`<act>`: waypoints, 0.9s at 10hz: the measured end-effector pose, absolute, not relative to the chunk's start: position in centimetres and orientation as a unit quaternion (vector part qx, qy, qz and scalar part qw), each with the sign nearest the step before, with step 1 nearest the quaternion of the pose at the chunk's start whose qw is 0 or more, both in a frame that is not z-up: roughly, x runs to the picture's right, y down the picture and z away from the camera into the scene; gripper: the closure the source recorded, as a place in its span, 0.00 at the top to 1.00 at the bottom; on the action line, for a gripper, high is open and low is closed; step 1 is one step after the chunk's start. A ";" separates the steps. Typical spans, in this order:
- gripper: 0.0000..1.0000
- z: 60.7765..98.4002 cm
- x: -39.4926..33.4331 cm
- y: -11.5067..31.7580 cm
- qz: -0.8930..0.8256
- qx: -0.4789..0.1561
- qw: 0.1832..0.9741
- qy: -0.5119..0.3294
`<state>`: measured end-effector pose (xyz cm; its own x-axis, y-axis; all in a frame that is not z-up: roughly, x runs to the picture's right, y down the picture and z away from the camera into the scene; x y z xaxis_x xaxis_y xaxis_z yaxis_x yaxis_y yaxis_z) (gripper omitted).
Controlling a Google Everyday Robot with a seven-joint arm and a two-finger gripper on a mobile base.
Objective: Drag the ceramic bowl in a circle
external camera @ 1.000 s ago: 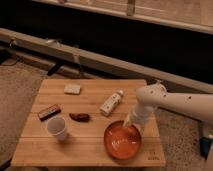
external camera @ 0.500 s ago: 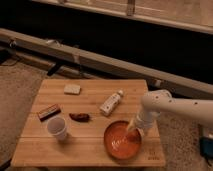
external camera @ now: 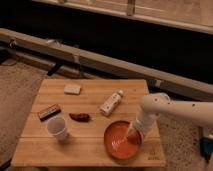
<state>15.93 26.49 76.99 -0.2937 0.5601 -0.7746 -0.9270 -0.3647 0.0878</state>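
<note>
The ceramic bowl (external camera: 120, 144) is wide, shallow and glossy orange-red, at the front right of the wooden table (external camera: 85, 150). My gripper (external camera: 132, 134) comes in from the right on a white arm (external camera: 175, 107) and reaches down into the bowl's right side, its tip at or just inside the rim.
A small white cup (external camera: 58, 128) stands front left. A dark red-brown item (external camera: 79, 117) lies mid table, a white bottle (external camera: 112, 103) lies beside it. A brown bar (external camera: 49, 112) is at the left, a pale block (external camera: 72, 89) at the back. The table's right edge is close to the bowl.
The arm has shifted to the right and the gripper has moved slightly down and right at the bowl's right side. The bowl has stayed in the same place.
</note>
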 end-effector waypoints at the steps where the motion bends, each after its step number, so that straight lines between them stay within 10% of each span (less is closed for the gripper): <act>1: 0.30 77.0 16.0 26.7 0.757 -0.338 0.488 0.273; 4: 0.03 77.0 15.6 26.6 0.758 -0.345 0.486 0.264; 9: 0.00 76.6 15.8 23.0 0.758 -0.334 0.498 0.256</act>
<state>15.79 23.00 76.58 -0.2811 0.5848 -0.7609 -0.9260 -0.3734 0.0551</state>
